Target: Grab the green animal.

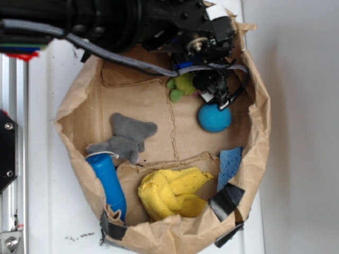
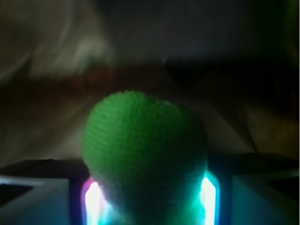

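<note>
The green animal (image 1: 182, 84) lies at the back of the brown paper container (image 1: 71, 103), its fuzzy lime body and stubby green feet poking out to the left of my gripper (image 1: 211, 85). In the wrist view its fuzzy green head (image 2: 143, 136) fills the space between my fingers, and the glowing pads (image 2: 93, 201) press against it on both sides. My gripper (image 2: 150, 192) is shut on the toy. Most of its body is hidden by the gripper and arm in the exterior view.
Inside the container are a blue ball (image 1: 214, 117) just in front of my gripper, a grey plush animal (image 1: 127, 138), a blue cylinder (image 1: 108, 180), a yellow terry cloth (image 1: 172, 191) and a blue sponge (image 1: 229, 164). The crumpled paper walls rise all around.
</note>
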